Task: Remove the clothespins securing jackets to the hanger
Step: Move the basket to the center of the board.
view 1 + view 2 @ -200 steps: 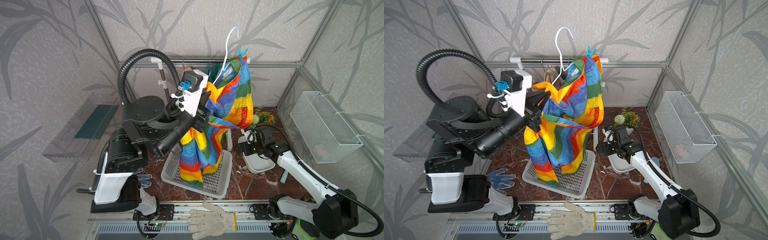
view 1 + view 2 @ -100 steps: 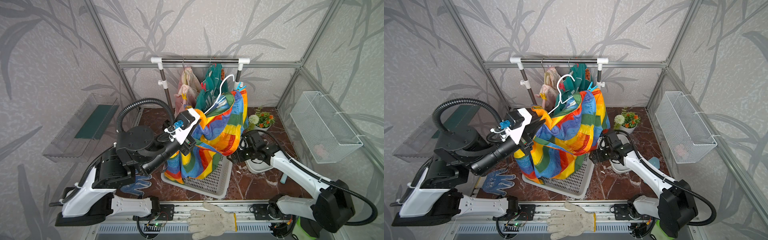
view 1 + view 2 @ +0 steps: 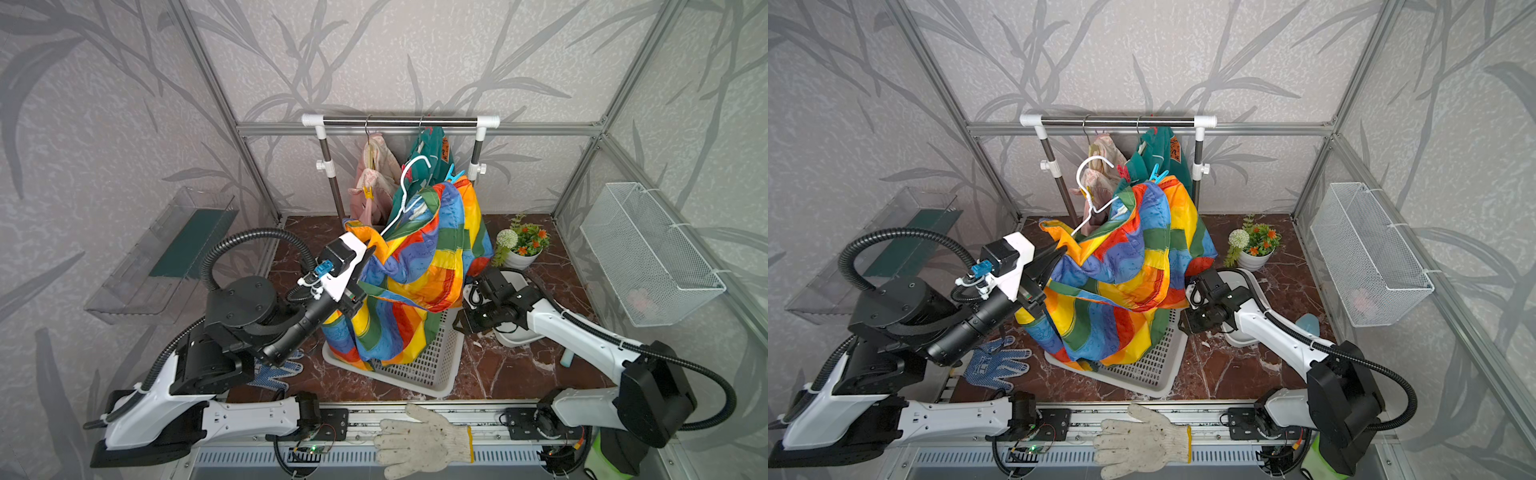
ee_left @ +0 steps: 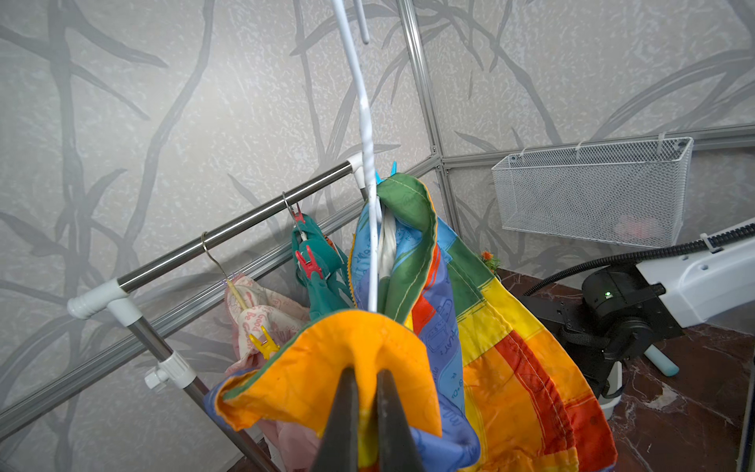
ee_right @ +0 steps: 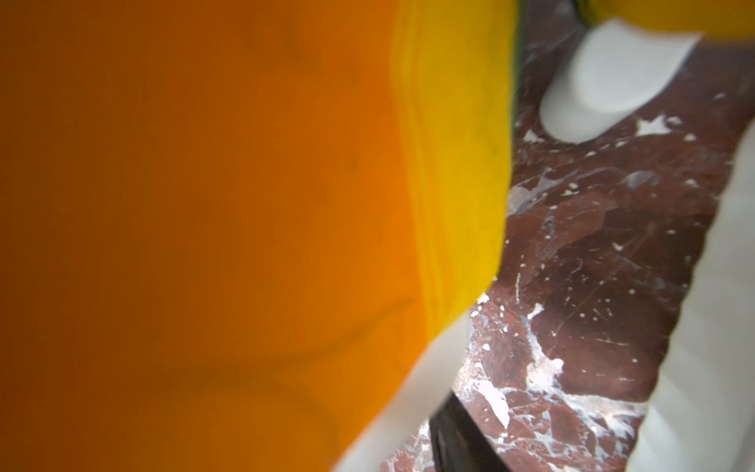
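Note:
My left gripper (image 4: 366, 374) is shut on an orange fold of the rainbow jacket (image 3: 419, 270), holding it above the basket; it shows in both top views (image 3: 1059, 253). The jacket's white hanger (image 3: 409, 187) is off the rail (image 3: 399, 121), and a blue clothespin (image 4: 384, 173) sits at the jacket's top edge. On the rail hang the teal jacket (image 3: 432, 153) with a red clothespin (image 4: 308, 263) and the pink jacket (image 3: 376, 166) with a yellow clothespin (image 4: 263, 345). My right gripper (image 3: 459, 322) is at the rainbow jacket's lower edge. Orange fabric hides its jaws except one dark finger (image 5: 457, 433).
A white slatted basket (image 3: 428, 370) lies under the jacket. A white bowl (image 3: 515, 338) and a potted plant (image 3: 521, 245) stand at the right. A wire basket (image 3: 648, 253) hangs on the right wall. A white glove (image 3: 419, 440) and a blue-dotted glove (image 3: 276, 368) lie in front.
My left arm has come down from above the rail, lowering the rainbow jacket and hanger toward the basket. My right gripper has moved left, up against the jacket's lower edge.

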Robot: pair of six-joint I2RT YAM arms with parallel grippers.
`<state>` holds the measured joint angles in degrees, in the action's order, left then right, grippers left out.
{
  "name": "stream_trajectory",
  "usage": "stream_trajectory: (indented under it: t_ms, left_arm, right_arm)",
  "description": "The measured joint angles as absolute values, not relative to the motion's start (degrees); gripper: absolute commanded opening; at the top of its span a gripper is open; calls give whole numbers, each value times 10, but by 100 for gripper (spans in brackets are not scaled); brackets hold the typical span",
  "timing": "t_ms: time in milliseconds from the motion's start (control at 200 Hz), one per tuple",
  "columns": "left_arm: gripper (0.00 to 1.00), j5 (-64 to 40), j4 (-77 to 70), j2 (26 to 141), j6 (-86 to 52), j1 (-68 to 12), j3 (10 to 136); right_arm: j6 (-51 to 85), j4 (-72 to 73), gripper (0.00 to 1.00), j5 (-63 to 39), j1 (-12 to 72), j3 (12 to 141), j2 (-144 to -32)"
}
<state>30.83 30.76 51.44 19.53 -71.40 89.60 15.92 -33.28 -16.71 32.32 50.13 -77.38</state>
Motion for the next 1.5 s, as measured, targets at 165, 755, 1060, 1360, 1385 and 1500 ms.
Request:
stream_trajectory:
  t_ms: [165,755,1060,1360,1385,1500]
  left_arm:
    - [0,316,302,512,195,-708,893]
    - [0,286,305,506,177,-703,886]
    - [0,266,332,468,138,-703,864]
    - [0,257,329,456,117,-703,845]
    - [0,257,329,458,117,-703,844]
    - [0,255,328,462,117,-703,844]
  right_arm:
    - [176,-336,19,-146,314,514,-780]
    - [159,-333,8,-93,262,602,-862]
    - [203,-301,9,-75,233,602,-862]
    - [200,-265,80,-65,239,584,-833]
    - [197,-264,82,-64,239,579,-823]
    - [172,-254,89,-63,239,561,-767]
